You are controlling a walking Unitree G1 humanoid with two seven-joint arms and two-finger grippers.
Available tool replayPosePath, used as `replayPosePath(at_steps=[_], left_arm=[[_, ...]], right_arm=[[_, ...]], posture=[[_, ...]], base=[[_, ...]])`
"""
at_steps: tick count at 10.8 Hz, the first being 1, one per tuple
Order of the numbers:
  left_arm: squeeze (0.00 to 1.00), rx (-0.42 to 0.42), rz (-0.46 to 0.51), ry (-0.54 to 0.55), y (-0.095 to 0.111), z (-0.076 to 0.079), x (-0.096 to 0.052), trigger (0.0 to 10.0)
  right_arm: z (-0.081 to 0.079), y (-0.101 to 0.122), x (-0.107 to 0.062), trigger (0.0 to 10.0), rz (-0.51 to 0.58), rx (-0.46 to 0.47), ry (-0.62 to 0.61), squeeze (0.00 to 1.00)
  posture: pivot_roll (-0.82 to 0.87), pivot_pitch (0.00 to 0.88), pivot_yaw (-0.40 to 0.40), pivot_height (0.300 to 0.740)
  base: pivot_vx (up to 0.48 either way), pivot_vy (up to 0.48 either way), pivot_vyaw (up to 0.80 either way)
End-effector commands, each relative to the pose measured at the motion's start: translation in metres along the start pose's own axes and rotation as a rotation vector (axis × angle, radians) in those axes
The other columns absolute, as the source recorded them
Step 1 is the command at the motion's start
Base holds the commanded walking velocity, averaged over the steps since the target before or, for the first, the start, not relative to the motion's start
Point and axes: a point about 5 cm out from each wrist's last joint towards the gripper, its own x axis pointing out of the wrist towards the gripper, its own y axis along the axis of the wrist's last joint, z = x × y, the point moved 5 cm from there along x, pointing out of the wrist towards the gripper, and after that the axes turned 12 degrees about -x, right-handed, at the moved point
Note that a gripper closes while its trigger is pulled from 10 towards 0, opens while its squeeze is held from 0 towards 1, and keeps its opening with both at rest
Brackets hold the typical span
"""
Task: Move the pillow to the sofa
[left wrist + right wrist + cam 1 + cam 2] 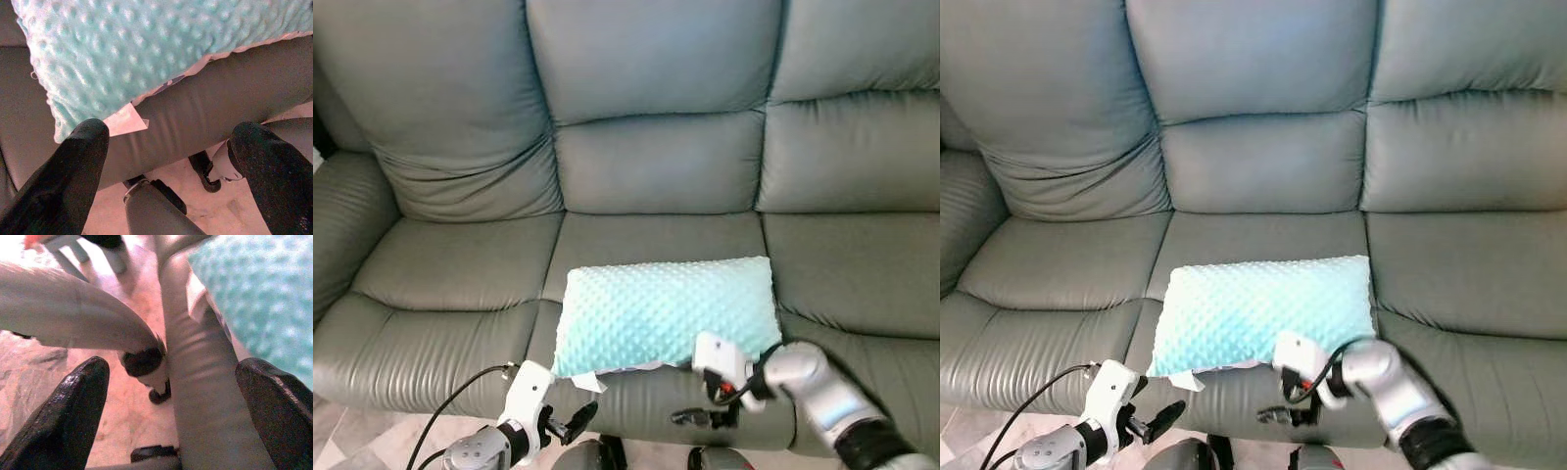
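The pillow (pixel 666 313) lies on the middle seat of the sofa (pixel 460 274), near the front edge, with the backrest well behind it. Its tag (pixel 124 120) hangs over the seat front at the pillow's left corner. My left gripper (pixel 570 423) sits below and before that corner, fingers apart, clear of the pillow. My right gripper (pixel 705 417) sits before the seat front under the pillow's right corner, fingers spread. Floor (pixel 195 205) lies below both.
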Motion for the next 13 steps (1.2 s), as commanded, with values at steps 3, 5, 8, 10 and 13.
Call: replayPosePath(at_steps=[3, 5, 8, 10, 13], left_arm=[[0.0, 0.027, 0.04, 0.074, 0.008, -0.02, -0.004, 10.0], [0.0, 0.066, 0.351, 0.306, 0.086, -0.042, -0.019, 10.0], [0.0, 0.043, 0.703, 0.622, 0.154, -0.06, -0.059, 10.0], [0.0, 0.047, 0.747, 0.65, 0.163, -0.058, -0.062, 10.0], [0.0, 0.109, 0.729, 0.779, 0.169, -0.073, -0.057, 10.0]], right_arm=[[0.04, 0.069, 0.013, 10.0, 0.247, -0.047, -0.281, 1.0], [0.074, 0.09, -0.005, 10.0, 0.311, -0.033, -0.656, 1.0], [0.094, 0.08, -0.068, 10.0, 0.331, -0.005, -1.16, 0.09], [0.102, 0.077, -0.096, 10.0, 0.29, -0.014, -1.286, 0.0], [0.124, 0.095, -0.088, 10.0, 0.196, -0.261, -1.304, 0.0]], posture=[[-0.22, 0.19, 0.153, 0.74], [-0.22, 0.18, 0.144, 0.74], [-0.26, 0.16, 0.141, 0.74], [-0.29, 0.145, 0.157, 0.74], [-0.28, 0.087, 0.143, 0.74]], base=[[0.0, 0.0, 0.0], [0.0, 0.0, 0.0], [0.0, 0.0, 0.0], [0.0, 0.0, 0.0], [0.0, 0.0, 0.0]])
